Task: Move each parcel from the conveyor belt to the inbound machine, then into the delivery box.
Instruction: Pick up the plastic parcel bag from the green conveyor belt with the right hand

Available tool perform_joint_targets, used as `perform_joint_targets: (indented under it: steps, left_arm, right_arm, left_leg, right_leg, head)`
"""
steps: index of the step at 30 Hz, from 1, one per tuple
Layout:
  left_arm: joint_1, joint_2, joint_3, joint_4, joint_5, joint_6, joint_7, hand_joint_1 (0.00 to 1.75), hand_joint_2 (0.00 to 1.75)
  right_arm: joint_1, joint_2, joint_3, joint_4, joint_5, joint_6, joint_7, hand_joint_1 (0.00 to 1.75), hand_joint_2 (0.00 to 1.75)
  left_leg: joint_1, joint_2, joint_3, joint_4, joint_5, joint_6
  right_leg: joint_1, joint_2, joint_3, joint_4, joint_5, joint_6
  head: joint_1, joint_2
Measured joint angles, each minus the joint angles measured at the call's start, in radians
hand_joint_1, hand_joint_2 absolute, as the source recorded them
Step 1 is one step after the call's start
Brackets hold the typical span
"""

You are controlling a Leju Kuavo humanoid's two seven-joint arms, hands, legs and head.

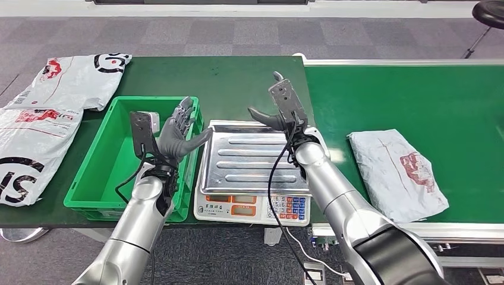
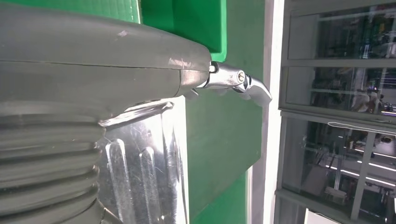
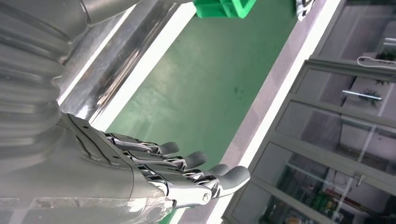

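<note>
Both arms raised over the near edge of the table, forearms angling up and inward from below. Left hand [image 1: 178, 132] held upright between green crate [image 1: 107, 160] and scale tray [image 1: 252, 157], palm turned right toward the tray, fingers [image 1: 185, 113] straight and apart, thumb pointing right over the tray's left rim; nothing held. In the left wrist view, thick grey thumb [image 2: 116, 65] fills most of the frame, one metal fingertip [image 2: 247, 84] poking past it, tray metal [image 2: 140, 168] below.

Right hand [image 1: 284, 110] lifted above the tray's far right corner, edge-on to the head camera, fingers extended upward, thumb sticking out to the left; empty. Right wrist view shows fingers [image 3: 187, 161] stretched flat side by side, slightly fanned, over green surface, gripping nothing, tray edge [image 3: 116, 51] alongside.

Scale [image 1: 254, 205] with keypad at near centre, steel ribbed tray on top, bare. Black cable [image 1: 274, 178] hanging from right wrist across the scale's keypad.

Parcel [image 1: 397, 173], crumpled grey bag with red print, lying flat on conveyor belt [image 1: 416, 101] at right, near its near edge, well apart from right hand, untouched. Green crate left of scale, partly hidden by left wrist. Large white printed bags [image 1: 44, 119] lying at far left, on the table's left end. Dark stool [image 1: 488, 18] at far right on carpet.
</note>
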State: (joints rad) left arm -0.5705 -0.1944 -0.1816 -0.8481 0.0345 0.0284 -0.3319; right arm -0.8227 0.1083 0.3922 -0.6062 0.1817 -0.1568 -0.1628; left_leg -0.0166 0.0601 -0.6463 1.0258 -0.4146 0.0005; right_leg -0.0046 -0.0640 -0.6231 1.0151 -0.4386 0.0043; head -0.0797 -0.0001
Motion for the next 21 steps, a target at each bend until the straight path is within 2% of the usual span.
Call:
perform_joint_targets:
  steps: [21]
  left_arm:
    - [-0.029,-0.003,-0.011,0.069,0.015,-0.005,0.007,0.00,1.75]
  right_arm:
    - [0.003,-0.027,0.000,0.006,-0.003,-0.003,0.004,0.00,1.75]
  left_leg:
    - [0.000,0.000,0.000,0.000,0.000,0.000]
  right_leg:
    - [0.000,0.000,0.000,0.000,0.000,0.000]
  head:
    - [0.000,0.000]
